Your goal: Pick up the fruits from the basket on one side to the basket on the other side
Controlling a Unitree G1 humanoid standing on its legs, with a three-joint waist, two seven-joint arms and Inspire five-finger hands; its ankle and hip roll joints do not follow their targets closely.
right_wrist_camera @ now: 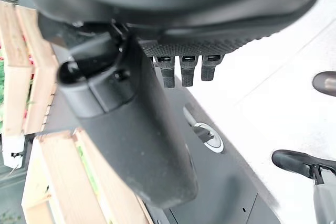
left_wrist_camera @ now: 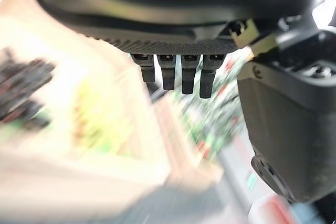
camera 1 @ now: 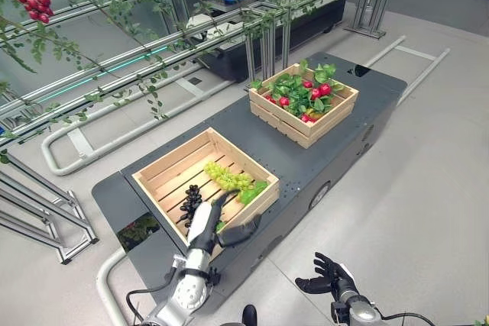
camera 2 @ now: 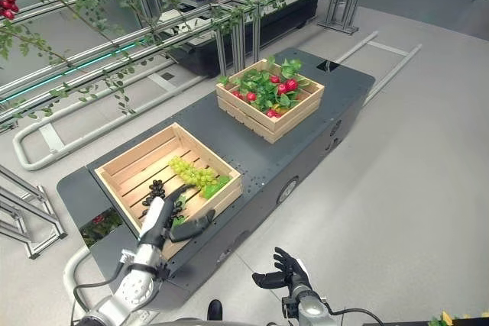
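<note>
On the dark platform [camera 1: 229,124] sit two wooden crates. The near crate [camera 1: 164,169] holds a bunch of green grapes [camera 1: 228,179] toward its 3 o'clock corner, with a green leaf [camera 1: 252,191] touching it, and a bunch of dark grapes [camera 1: 191,202] at about 8 o'clock. The far crate [camera 1: 336,108], at 1 o'clock from the near one and well apart from it, is full of red fruits [camera 1: 315,93] among green leaves [camera 1: 294,85].

The left hand [camera 1: 205,223] reaches over the near crate's front rim with fingers straight and thumb spread, empty; its fingertips are well above the grapes. The right hand [camera 1: 327,274] hangs over the floor at 5 o'clock from the platform, fingers loosely spread, holding nothing.
</note>
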